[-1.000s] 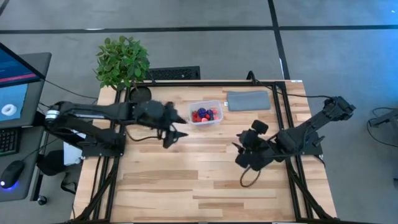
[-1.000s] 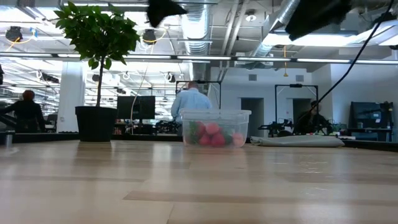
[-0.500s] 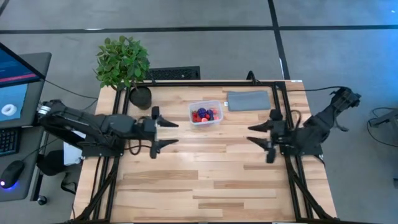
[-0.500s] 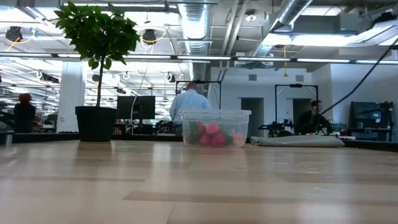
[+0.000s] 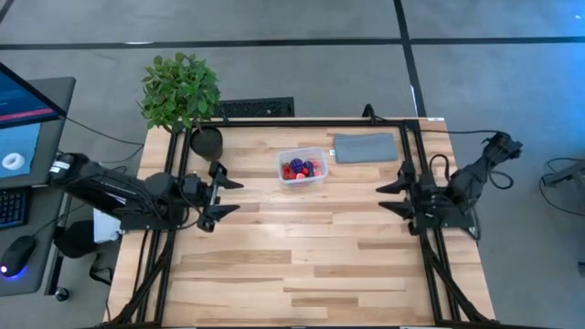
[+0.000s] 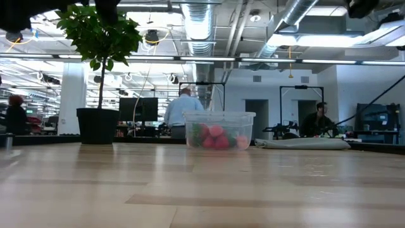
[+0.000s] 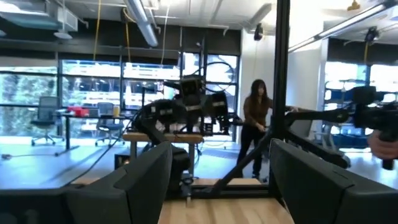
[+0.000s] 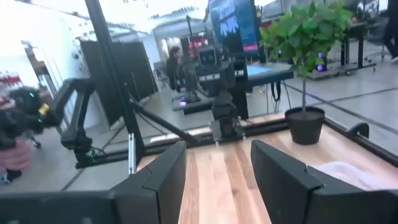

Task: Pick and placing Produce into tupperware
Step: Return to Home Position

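Pulled back since last frame: left pincer (image 5: 236, 196) at 9 o'clock edge, right pincer (image 5: 379, 197) at 3 o'clock edge, both released.
Wide tabletop (image 5: 302, 247) between; produce (image 5: 302, 168) in tupperware (image 5: 303, 152) toward 12 o'clock.

One tupperware (image 5: 303, 152), one potted plant (image 5: 180, 91), one grey pad (image 5: 366, 147)

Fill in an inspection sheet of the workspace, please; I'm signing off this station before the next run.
Surface: wooden table, no spills seen.
Job's things: produce sits inside the clear box, far middle; none seen loose.
Clutter: grey pad beside the box; potted plant at the far left corner.
Grippers: left gripper open at the left edge; right gripper open at the right edge; both empty.
Cables: cable looped on the right arm.
Surroundings: monitor left of the table; person beyond.
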